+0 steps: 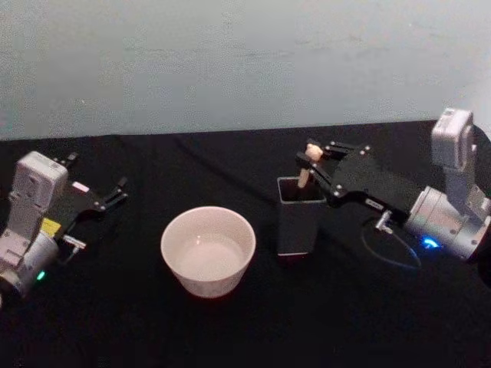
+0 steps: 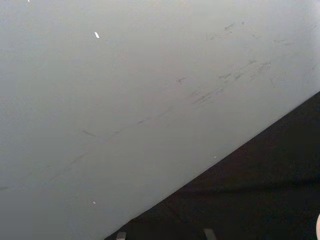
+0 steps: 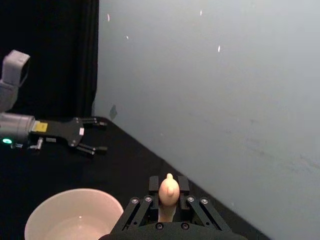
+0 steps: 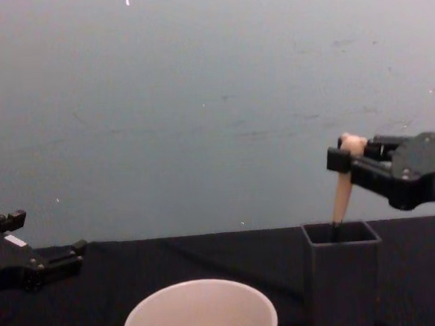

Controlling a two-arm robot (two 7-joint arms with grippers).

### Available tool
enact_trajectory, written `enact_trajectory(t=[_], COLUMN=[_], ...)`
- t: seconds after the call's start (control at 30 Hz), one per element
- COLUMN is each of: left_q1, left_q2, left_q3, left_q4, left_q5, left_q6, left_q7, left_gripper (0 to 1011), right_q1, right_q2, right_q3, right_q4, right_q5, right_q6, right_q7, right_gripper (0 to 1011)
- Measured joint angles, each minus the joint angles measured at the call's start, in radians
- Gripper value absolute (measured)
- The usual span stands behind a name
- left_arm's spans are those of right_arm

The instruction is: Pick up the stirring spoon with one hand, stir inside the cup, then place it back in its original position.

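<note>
In the holder [image 1: 296, 222], the stirring spoon [image 1: 307, 169].

Counter [image 1: 230, 337] w/ black cloth covering, plain and matte, runs across full width in head view. Behind it a pale grey-blue wall [image 1: 230, 61], meeting cloth's far edge in a straight line. Wall has faint dark scuffs and scratches, plus a few tiny white specks, seen in left wrist view. In right wrist view a black curtain [image 3: 50, 50] hangs beside wall, its edge vertical, reaching down to the counter.
</note>
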Motion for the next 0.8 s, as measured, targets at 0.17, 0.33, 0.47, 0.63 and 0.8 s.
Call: enact_trajectory(t=[0.17, 0.33, 0.47, 0.63, 0.8], left_q1=[0.000, 0.000, 0.000, 0.000, 0.000], left_q2=[0.000, 0.000, 0.000, 0.000, 0.000], left_q3=[0.000, 0.000, 0.000, 0.000, 0.000], left_q4=[0.000, 0.000, 0.000, 0.000, 0.000], left_q5=[0.000, 0.000, 0.000, 0.000, 0.000], left_q6=[0.000, 0.000, 0.000, 0.000, 0.000], left_q7=[0.000, 0.000, 0.000, 0.000, 0.000], left_gripper=[1001, 1001, 1001, 1001, 1001], right_q1=[0.009, 0.017, 0.018, 0.018, 0.017], right_q2=[-0.011, -0.022, -0.026, -0.030, -0.034], right_q3=[-0.011, -0.020, -0.024, -0.028, -0.029], right_q4=[0.025, 0.050, 0.062, 0.069, 0.070], right_q5=[-0.004, -0.013, -0.018, -0.024, -0.032], right_q6=[0.023, 0.041, 0.049, 0.054, 0.056], right_q7=[-0.013, -0.025, -0.030, -0.035, -0.046], right_gripper=[214, 214, 214, 214, 214])
